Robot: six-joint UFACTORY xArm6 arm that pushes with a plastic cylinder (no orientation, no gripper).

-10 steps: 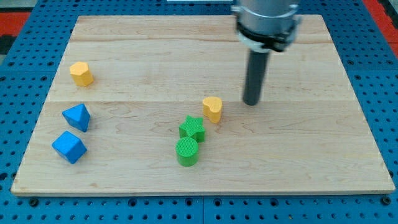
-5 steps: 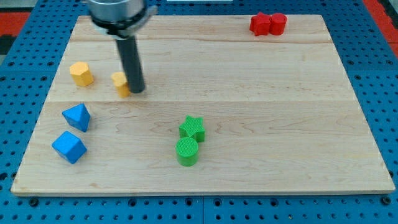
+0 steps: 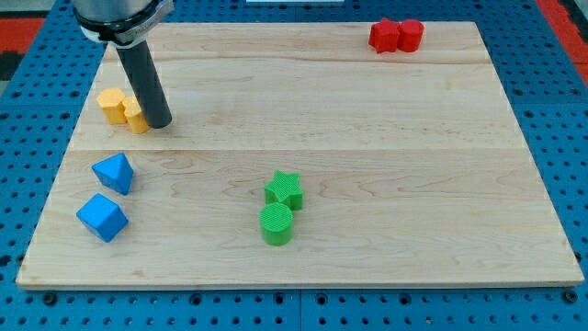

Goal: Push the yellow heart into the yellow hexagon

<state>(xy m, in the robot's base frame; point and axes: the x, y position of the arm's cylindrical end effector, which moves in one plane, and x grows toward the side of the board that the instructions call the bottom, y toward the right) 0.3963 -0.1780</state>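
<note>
In the camera view, my tip (image 3: 158, 124) rests on the wooden board (image 3: 386, 156) at the view's upper left, pressed against the right side of the yellow heart (image 3: 134, 119). The rod partly hides the heart. I carry no fingers, only this plain rod end. The heart touches the yellow hexagon (image 3: 111, 104), which sits just to its left, so the two yellow blocks, one of each shape, make a tight pair.

Two blue blocks lie below them near the board's left edge: an upper blue block (image 3: 113, 172) and a lower blue block (image 3: 101, 217), both angular, close but apart.

Two green blocks sit at the lower middle: a green star (image 3: 285, 188) touching a green cylinder (image 3: 276, 223) just below it.

Two red blocks (image 3: 396, 35) touch at the view's top right; their shapes are unclear.
</note>
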